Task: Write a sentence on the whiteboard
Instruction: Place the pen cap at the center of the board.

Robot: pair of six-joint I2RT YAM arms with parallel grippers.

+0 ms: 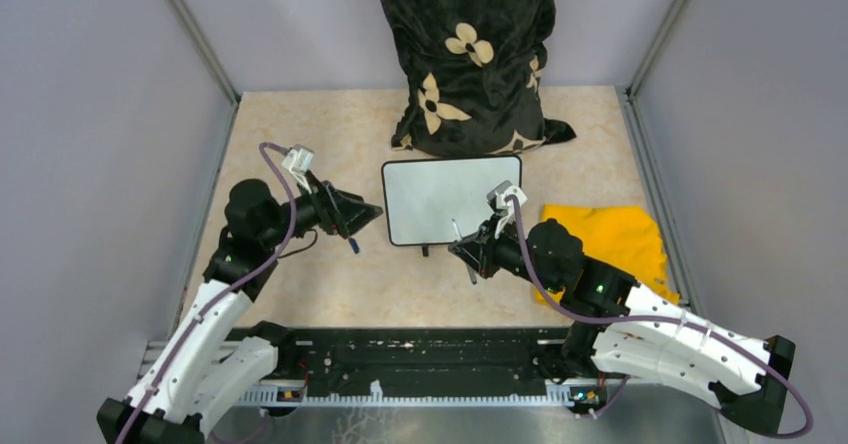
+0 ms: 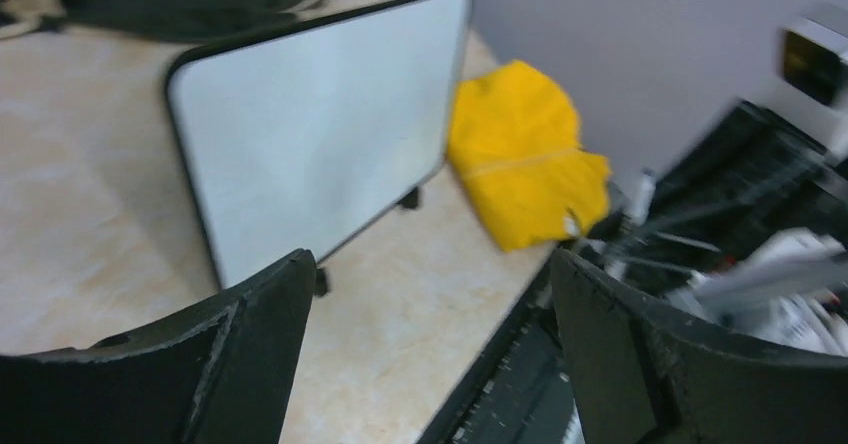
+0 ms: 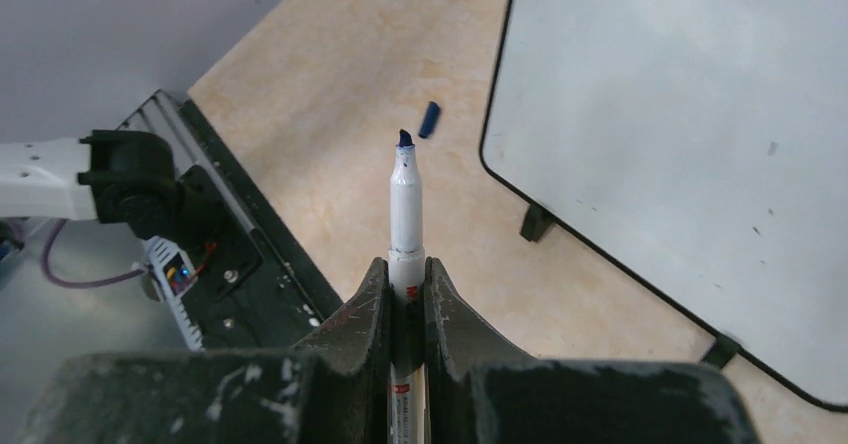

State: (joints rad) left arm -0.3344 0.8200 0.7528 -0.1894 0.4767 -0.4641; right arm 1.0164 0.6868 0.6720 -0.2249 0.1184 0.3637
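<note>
Hovering left of the whiteboard (image 1: 450, 199), left hand (image 1: 372, 210) spread open. Blue cap (image 1: 354, 245) off its lower-left corner. Whiteboard upright on feet, black floral bag (image 1: 470, 54) behind. Right hand (image 3: 407, 274) before it clamps uncapped blue marker (image 3: 406, 214). Yellow cloth (image 1: 610, 239) right. Beige worktop (image 1: 330, 134), grey walls (image 1: 100, 114).

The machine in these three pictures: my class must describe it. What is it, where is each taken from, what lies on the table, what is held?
Two robot arms, bolted at the near edge of a table. One picture looks down from above; the other two come from a camera on each wrist. On the table: a blank board, a yellow cloth, a black flowered bag, a loose blue cap. The right claw grips an uncapped marker; the left claw is open and empty.
</note>
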